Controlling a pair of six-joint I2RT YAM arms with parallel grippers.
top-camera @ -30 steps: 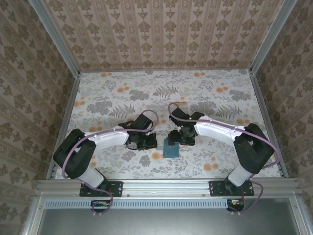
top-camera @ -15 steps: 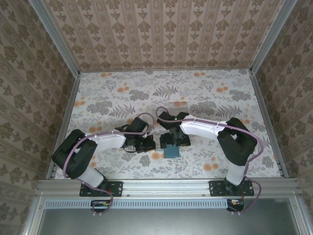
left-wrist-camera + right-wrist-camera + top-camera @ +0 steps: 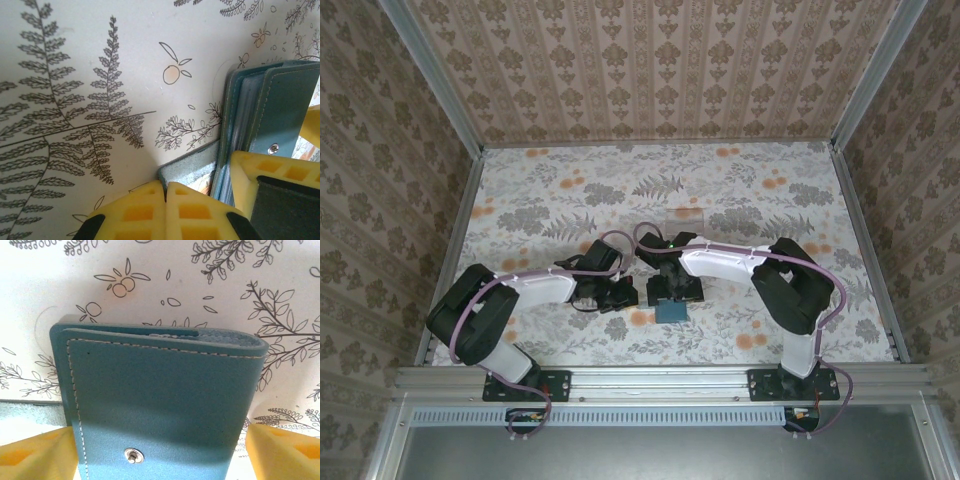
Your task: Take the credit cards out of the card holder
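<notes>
Teal card holder (image 3: 671, 311) on the floral table (image 3: 770, 200), toward 6 o'clock from its middle, one half raised, right gripper (image 3: 160, 450) fingers spread wide either side of that half, left gripper (image 3: 165, 200) at the holder's 9 o'clock, fingers closed together, nothing between them

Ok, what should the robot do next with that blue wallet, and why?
Probably close the right end effector on the card holder. Its yellow fingers stand open on either side of the folded cover, with gaps, so nothing grips it yet.
</notes>
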